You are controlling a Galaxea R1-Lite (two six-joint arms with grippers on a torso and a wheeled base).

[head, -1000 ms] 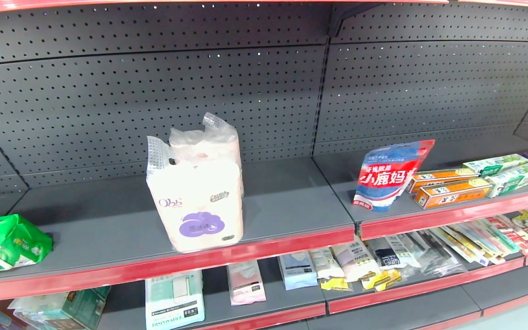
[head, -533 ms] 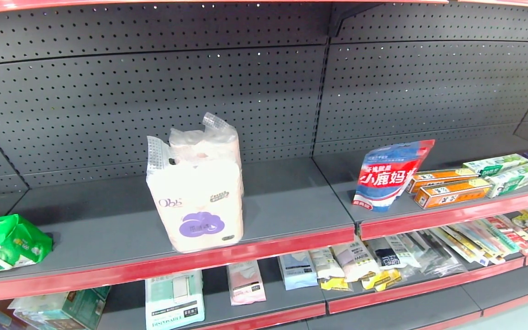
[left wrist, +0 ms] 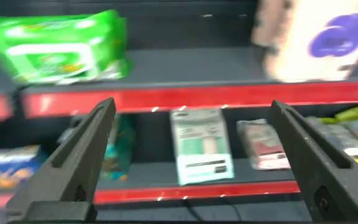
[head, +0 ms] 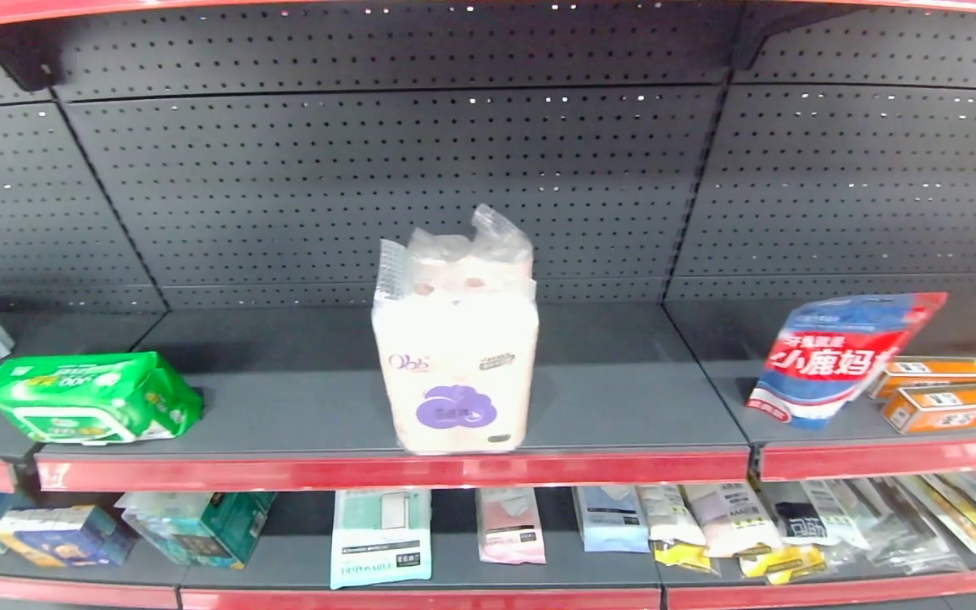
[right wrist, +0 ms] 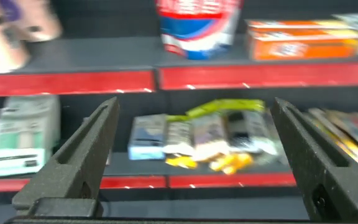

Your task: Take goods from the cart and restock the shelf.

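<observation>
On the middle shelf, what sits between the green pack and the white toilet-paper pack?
Nothing. In the head view, the grey shelf board between the green pack and the toilet-paper pack is bare.

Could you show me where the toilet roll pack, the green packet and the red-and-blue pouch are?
toilet roll pack [head: 454, 381]: head view, middle of its front face.
green packet [head: 94, 398]: head view, middle of its front.
red-and-blue pouch [head: 831, 360]: head view, on its red band.
</observation>
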